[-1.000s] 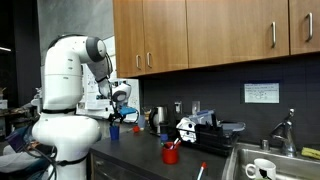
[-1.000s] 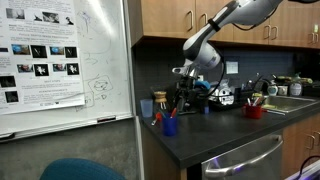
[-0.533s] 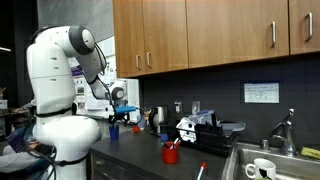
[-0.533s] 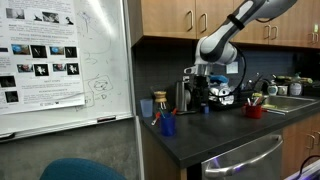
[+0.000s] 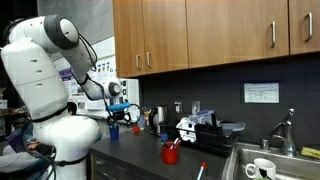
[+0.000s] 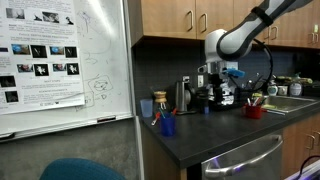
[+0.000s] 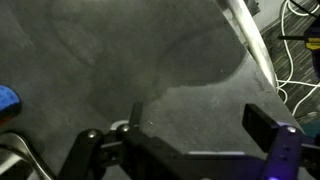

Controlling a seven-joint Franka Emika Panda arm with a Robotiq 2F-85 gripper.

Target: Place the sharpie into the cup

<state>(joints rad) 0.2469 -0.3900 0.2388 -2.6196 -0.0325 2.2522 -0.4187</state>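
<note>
Now the gripper (image 7: 195,135) is seen spread wide over the bare dark countertop (image 7: 120,60) in the wrist view, with nothing held between its jaws. A blue edge (image 7: 5,100) is glimpsed at nine o'clock there. In an exterior view the gripper (image 6: 218,97) is hung above the counter, a blue cup (image 6: 168,125) down at its eight o'clock and a red cup (image 6: 254,111) at its four o'clock, both apart from it. A slim red-tipped stick, possibly the sharpie (image 5: 201,170), is spotted beside the sink (image 5: 232,160), but that cannot be confirmed. A white notice (image 5: 262,93) is fixed to the backsplash and a poster (image 6: 45,55) to the whiteboard (image 6: 100,95). Neither can be read.
</note>
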